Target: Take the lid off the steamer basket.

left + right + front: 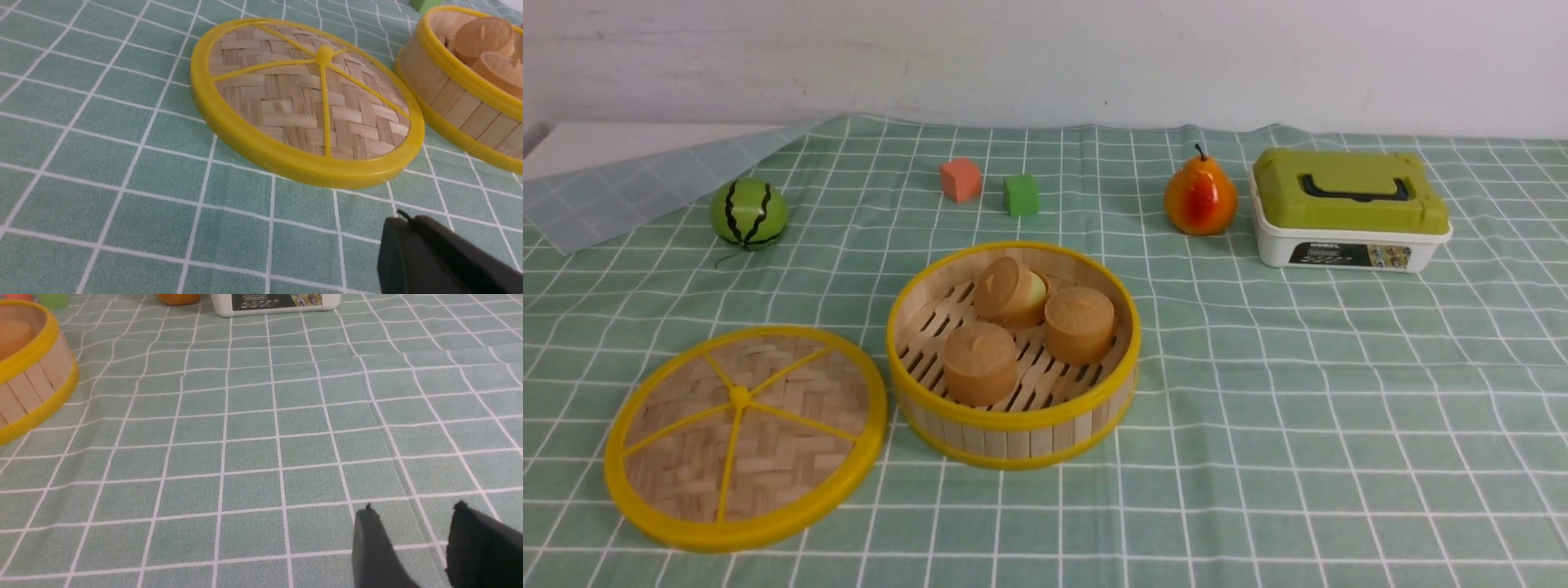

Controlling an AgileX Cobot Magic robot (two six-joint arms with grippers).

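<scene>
The lid [743, 433], a woven bamboo disc with a yellow rim and spokes, lies flat on the green checked cloth to the left of the steamer basket [1013, 429]. The basket stands uncovered with three tan cylinders [980, 363] on its slatted floor. In the left wrist view the lid [306, 106] lies a short way beyond my left gripper [406, 220], whose jaws are shut and empty; the basket's wall [457, 106] shows beside it. My right gripper [414, 512] hovers open over bare cloth, with the basket [32, 379] far off to one side. Neither gripper shows in the front view.
Along the back of the table stand a toy watermelon [749, 214], an orange cube [961, 180], a green cube [1021, 195], a pear [1200, 198] and a white box with a green lid [1349, 209]. A bare table corner [621, 143] shows at the far left.
</scene>
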